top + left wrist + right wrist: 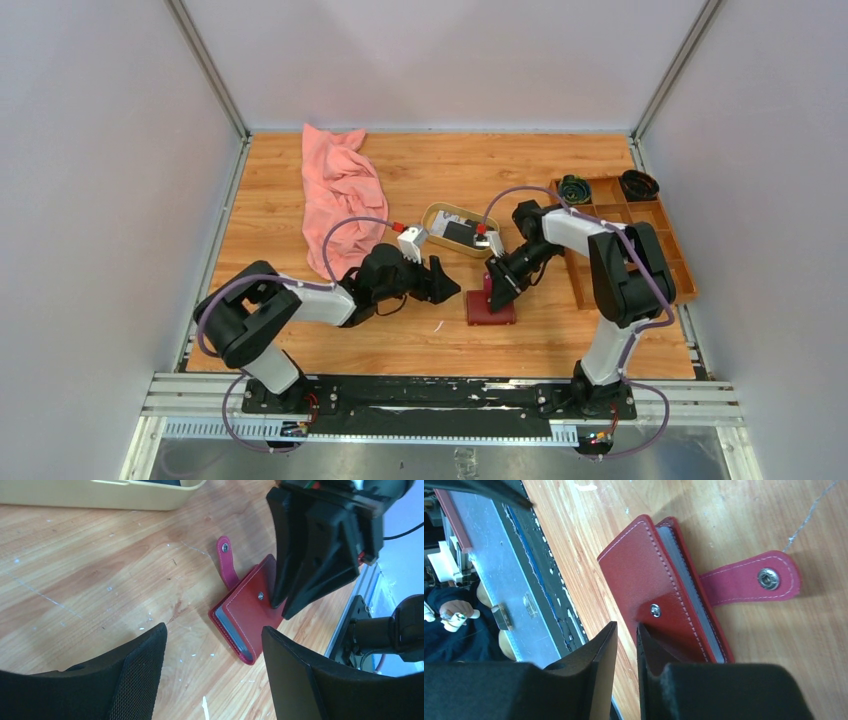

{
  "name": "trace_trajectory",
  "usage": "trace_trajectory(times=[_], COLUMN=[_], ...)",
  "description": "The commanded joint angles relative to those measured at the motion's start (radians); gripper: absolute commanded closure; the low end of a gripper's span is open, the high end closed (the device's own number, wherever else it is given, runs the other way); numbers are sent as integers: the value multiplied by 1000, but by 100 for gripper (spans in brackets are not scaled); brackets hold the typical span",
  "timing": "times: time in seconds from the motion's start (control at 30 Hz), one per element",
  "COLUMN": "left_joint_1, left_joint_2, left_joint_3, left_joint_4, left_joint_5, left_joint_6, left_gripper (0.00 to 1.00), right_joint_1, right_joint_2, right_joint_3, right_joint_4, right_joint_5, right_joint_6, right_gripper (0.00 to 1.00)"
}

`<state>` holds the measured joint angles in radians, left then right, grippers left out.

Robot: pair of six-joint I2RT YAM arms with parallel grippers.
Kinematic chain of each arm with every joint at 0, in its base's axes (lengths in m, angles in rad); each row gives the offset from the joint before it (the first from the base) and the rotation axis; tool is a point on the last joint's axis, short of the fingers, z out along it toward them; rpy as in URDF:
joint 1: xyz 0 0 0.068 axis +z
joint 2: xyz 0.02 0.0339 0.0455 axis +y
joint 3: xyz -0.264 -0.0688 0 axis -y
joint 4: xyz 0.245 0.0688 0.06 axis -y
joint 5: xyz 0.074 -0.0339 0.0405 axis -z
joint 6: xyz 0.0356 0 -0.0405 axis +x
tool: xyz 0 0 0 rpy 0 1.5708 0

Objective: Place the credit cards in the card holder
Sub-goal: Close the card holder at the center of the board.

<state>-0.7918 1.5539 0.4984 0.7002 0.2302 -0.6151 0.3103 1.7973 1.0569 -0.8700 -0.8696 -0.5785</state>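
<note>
The dark red card holder (490,308) (245,612) (634,575) lies folded on the wooden table, its snap strap (749,580) undone and flat. My right gripper (497,290) (626,627) stands on it almost shut, a thin empty slit between the jaws. One fingertip (275,600) presses the cover near the snap stud; the other is at the holder's edge. My left gripper (445,285) (214,630) is open and empty, low just left of the holder. The credit cards (460,232), black and pale, lie in the tan oval dish (436,212) behind.
A pink cloth (338,190) lies at the back left. A brown wooden compartment tray (650,250) stands at the right with two dark round items (574,187) at its far end. The table's metal front rail (440,400) runs in front of the holder.
</note>
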Motion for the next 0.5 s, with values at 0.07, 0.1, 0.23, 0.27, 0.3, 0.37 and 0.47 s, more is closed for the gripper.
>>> trace_trajectory(times=[0.07,0.1,0.23,0.27,0.3,0.37,0.47], left_joint_1=[5,4,5,5,5,5,6], left_joint_2=[91,104,169,187,204,237,284], left_joint_3=[29,37,85,100,113,145,188], left_joint_4=[147,150,153,153,153,153,153], left_joint_5=[47,54,81,86,92,108,127], left_joint_6=[-45,-48,-61,-67,-72,-84,-107], left_gripper=[28,28,30,30,31,34,36], right_joint_1=[-25,-47,-122,-134,-142,-146,-146], right_joint_2=[-182,-220,-266,-249,-227,-176,-92], right_joint_3=[27,18,-44,-48,-48,-41,-17], right_joint_4=[-75,-54,61,60,58,53,33], right_joint_5=[-22,-1,135,139,139,152,137], right_joint_6=[-141,-111,18,28,37,50,44], right_gripper=[68,62,43,43,42,43,43])
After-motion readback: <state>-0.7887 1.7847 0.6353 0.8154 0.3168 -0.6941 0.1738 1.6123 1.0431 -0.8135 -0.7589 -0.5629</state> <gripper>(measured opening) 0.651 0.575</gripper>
